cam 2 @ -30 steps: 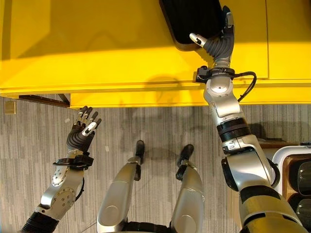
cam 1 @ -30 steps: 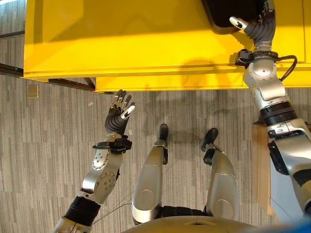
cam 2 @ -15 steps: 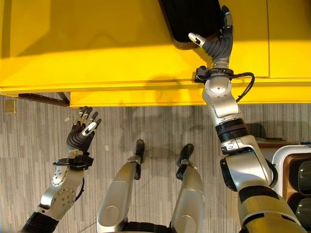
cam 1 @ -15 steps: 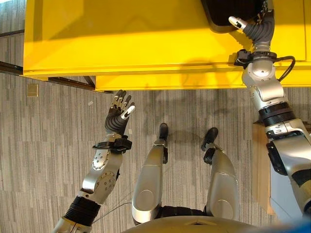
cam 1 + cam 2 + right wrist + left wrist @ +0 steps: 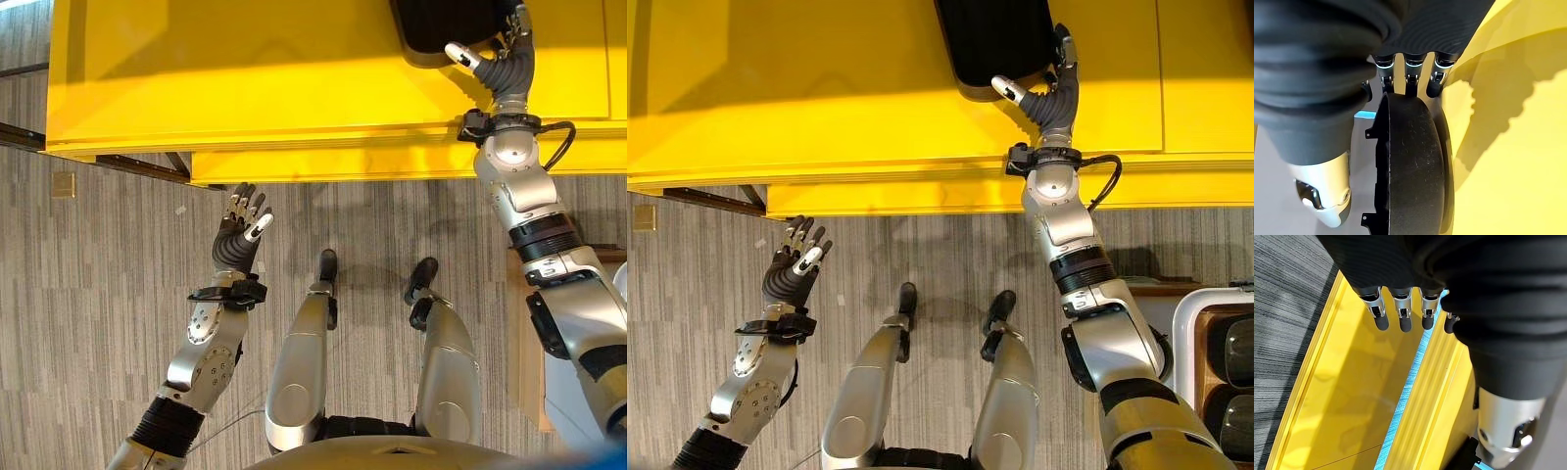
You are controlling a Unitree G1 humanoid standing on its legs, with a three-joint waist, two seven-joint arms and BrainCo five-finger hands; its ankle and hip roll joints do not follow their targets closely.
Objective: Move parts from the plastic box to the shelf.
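R hand (image 5: 1050, 90) up on the yellow shelf (image 5: 823, 88), reaching past its near edge toward the far side. Fingers open against the near rim of a black part (image 5: 997, 39), thumb stuck out along the rim on the robot's-left side of the palm. Right wrist view: the black part (image 5: 1410, 166) is a dark, rounded, matte piece with small tabs along one edge; fingers are spread open at its end, so hand is not clamped on it. Part lies flat on the shelf top, toward the far edge, right of centre; its far end runs out of view.

L hand (image 5: 240, 230) raised over the grey striped floor (image 5: 88, 294), just short of the shelf's near edge, palm up-ish, fingers straight and slightly fanned, holding nothing. Left wrist view: dark fingertips (image 5: 1403, 320) in a row, relaxed, w/ the yellow shelf (image 5: 1352, 396) edge and a lower yellow ledge past them; nothing touching.

Shelf has a stepped front: upper lip, then a lower lip set further toward the robot.

White-rimmed box (image 5: 1187, 323) at the lower right, on the floor beside the R arm, w/ dark rounded parts (image 5: 1236, 352) inside; well apart from the shelf.
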